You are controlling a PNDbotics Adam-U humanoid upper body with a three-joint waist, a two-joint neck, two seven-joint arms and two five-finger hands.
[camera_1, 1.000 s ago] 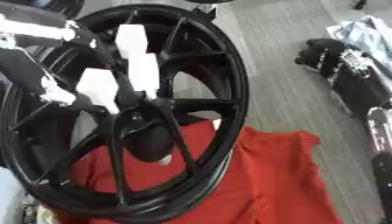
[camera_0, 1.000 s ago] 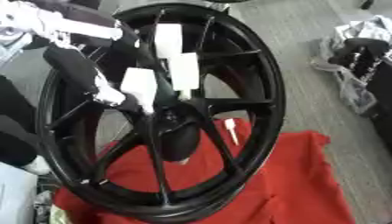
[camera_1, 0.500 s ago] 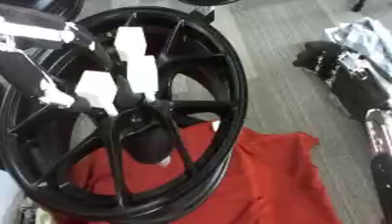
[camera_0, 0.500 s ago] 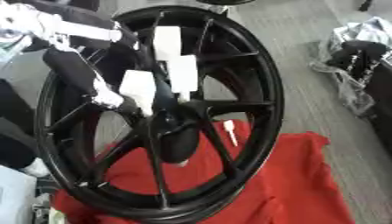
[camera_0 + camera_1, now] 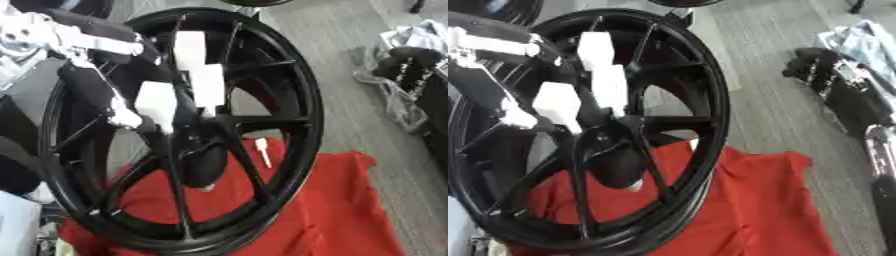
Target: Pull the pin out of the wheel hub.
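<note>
Black wheel [image 5: 289, 100] flat on red cloth [image 5: 332, 210], left hand [image 5: 175, 95] at hub [image 5: 206, 140], its hold unclear, bare floor [image 5: 350, 115] rightward

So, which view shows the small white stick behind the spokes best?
The left eye view. There the white stick shows whole between two spokes of the wheel, over the red cloth. In the right eye view the wheel's rim hides nearly all of it.

The wheel hub [image 5: 188, 145] lies flat on the cloth [image 5: 332, 210], robot hand [image 5: 175, 97] before it.
</note>
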